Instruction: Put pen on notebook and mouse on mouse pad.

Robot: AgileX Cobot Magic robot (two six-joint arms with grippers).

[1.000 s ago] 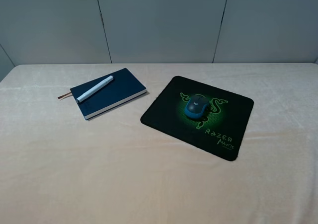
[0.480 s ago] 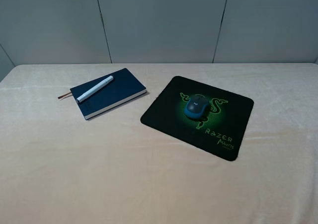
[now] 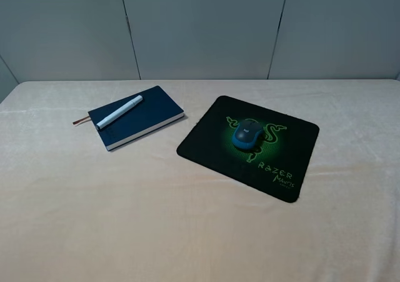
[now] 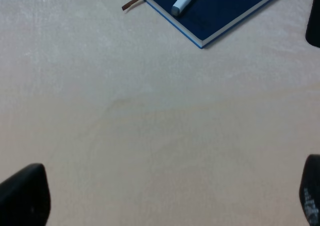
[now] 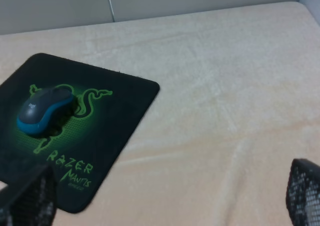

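The pen (image 3: 119, 112) is lying diagonally across the cover of the notebook (image 3: 147, 113) in the upper left of the exterior view, resting flat with its length inside the cover's edges, so it is sitting where the task wants it and looks unlikely to roll off. The notebook itself is lying closed on the cream tabletop (image 3: 156, 219), its brown ribbon poking out at the far-left corner. Just right of centre, the mouse (image 3: 247, 134) is sitting on the middle of the mouse pad (image 3: 206, 141), right over the green logo and well inside the pad's border. Judging from this layout, both placements are already looking complete and nothing is left to carry. Neither arm is showing in the exterior view; they are apparently being kept clear of the things. In the left wrist view the left hand (image 4: 160, 196) is spread wide, its dark fingertips (image 4: 25, 193) at the lower corners over bare cloth, gripping nothing. In the right wrist view the right hand (image 5: 167, 193) is likewise standing apart and empty, with the mouse and pad lying off to the picture's left.
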